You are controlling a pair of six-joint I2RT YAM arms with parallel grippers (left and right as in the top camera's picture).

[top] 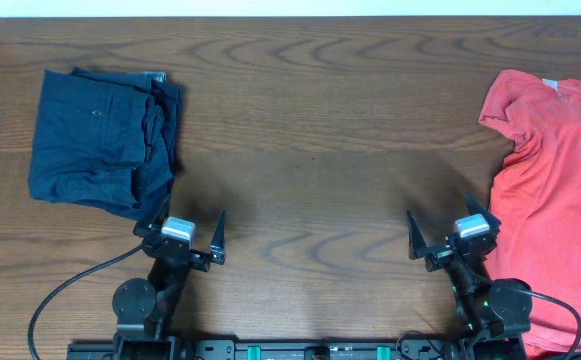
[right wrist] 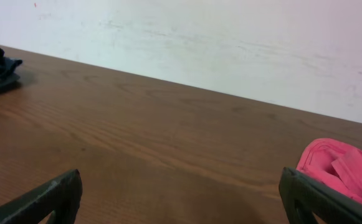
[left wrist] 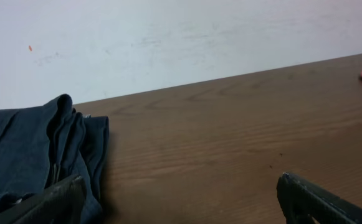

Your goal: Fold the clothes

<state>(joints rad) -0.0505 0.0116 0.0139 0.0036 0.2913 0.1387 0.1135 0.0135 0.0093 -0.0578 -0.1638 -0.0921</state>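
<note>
The clothes here are dark navy shorts (top: 102, 140), lying folded in a thick stack at the table's back left. In the left wrist view the shorts (left wrist: 25, 149) fill the left side, folded edges toward me. My left gripper (top: 194, 212) is open and empty just off the stack's near right corner. Its left finger (left wrist: 50, 202) stands in front of the cloth. My right gripper (top: 440, 210) is also open and empty, over bare wood to the left of a coral-red T-shirt (top: 555, 190). The wrist views show each open gripper (left wrist: 179, 186) (right wrist: 181, 180) with only table between the fingers.
The red T-shirt (right wrist: 342, 168) lies spread along the right edge and runs down past the right arm's base. A white wall stands behind the wooden table (top: 320, 130). A black cable (top: 65, 295) loops at the front left.
</note>
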